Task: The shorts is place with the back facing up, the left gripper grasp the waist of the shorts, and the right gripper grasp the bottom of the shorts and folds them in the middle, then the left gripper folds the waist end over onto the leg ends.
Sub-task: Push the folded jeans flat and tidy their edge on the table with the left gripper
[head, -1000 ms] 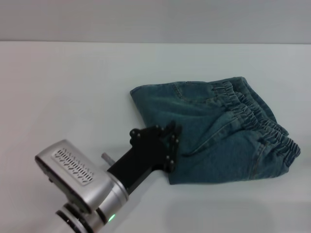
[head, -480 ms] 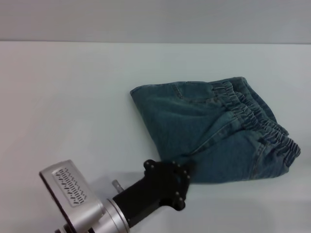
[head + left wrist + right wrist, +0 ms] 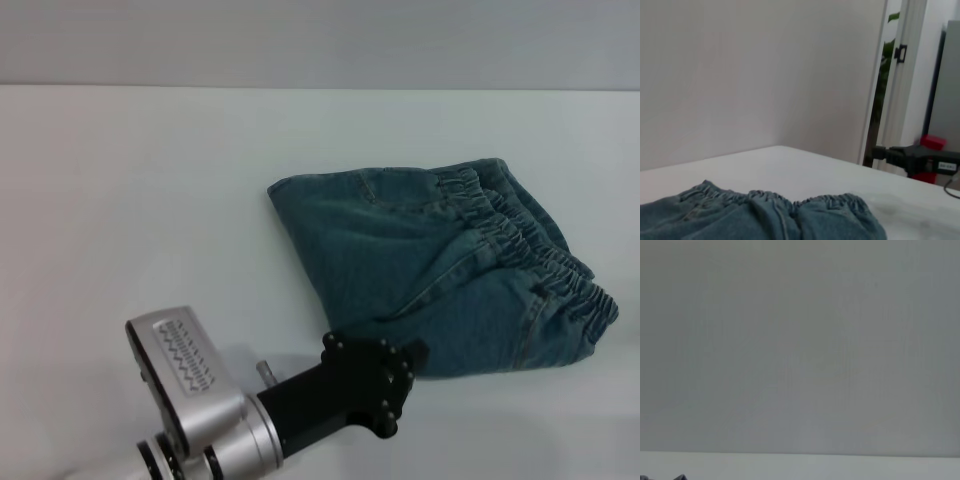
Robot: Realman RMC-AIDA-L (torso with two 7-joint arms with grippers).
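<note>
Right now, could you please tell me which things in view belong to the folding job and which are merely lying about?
Part of the job:
- the shorts, folded on the table
- the waist, gathered band on top
- the left gripper, at the shorts' near edge

Lying about:
- red object beyond the table, in the left wrist view
- the wall

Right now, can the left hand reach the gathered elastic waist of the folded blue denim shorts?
Probably yes. The left hand sits at the near edge of the blue denim shorts; the gathered waist lies exposed on top, farther right, with nothing between.
</note>
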